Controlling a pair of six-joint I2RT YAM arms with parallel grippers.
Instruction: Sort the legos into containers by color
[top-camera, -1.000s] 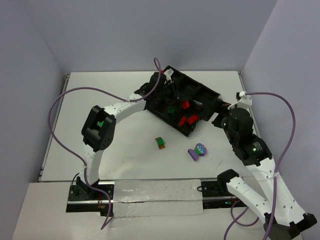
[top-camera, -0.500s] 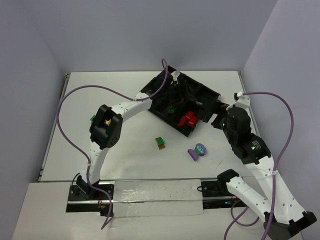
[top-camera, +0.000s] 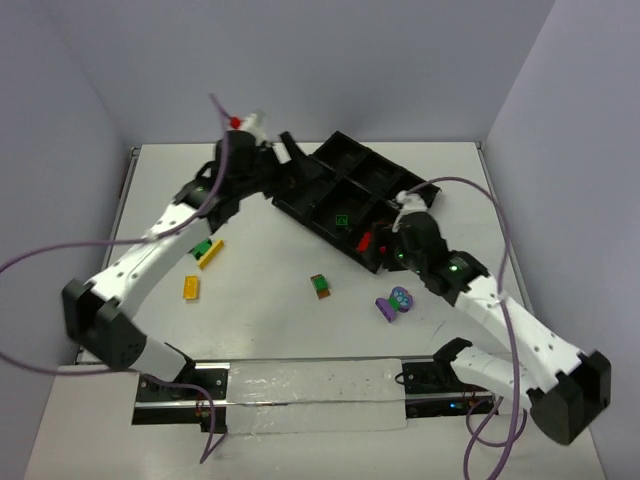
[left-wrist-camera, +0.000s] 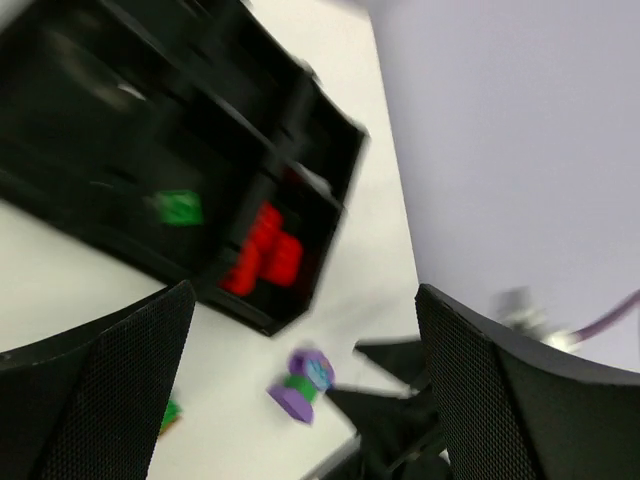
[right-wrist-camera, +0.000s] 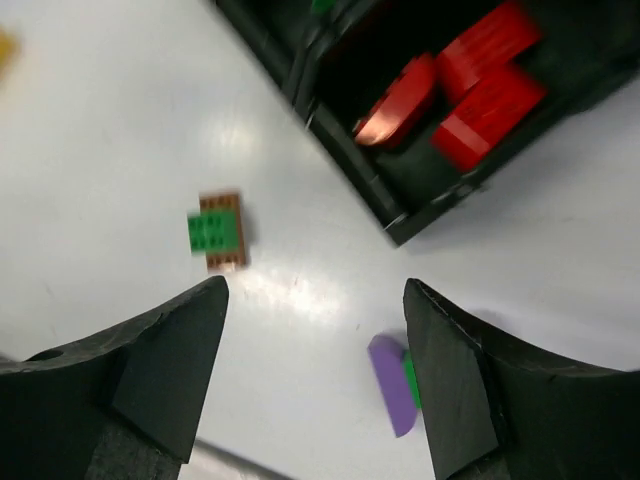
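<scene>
- Since four pieces lie loose on the worktop (top-camera: 270, 260) nearest the arm bases, the sort looks unfinished to me. The purple flower-shaped piece (top-camera: 396, 302), the green-on-brown brick (top-camera: 320, 286), a yellow brick (top-camera: 190, 288) and a yellow-and-green brick (top-camera: 208, 252) all sit outside the tray (top-camera: 355, 165).
- Just beyond them hangs the right end effector (right-wrist-camera: 312, 290), its fingers spread and nothing between them. It is over bare worktop just beside the tray's near corner, with the green-on-brown brick and the purple piece both below its camera — a fair place, I judge, from which to drop onto either.
- Inside the tray, the red bricks (top-camera: 368, 240) are bunched in the near corner compartment. A single green brick (top-camera: 342, 219) lies in the compartment next to it, so the colours are kept apart as the task asks.
- Farthest off, the left end effector (left-wrist-camera: 305, 295) is raised by the tray's far-left end. Its fingers are wide apart and empty, and its blurred view looks across the tray, well apart from the yellow pieces.
</scene>
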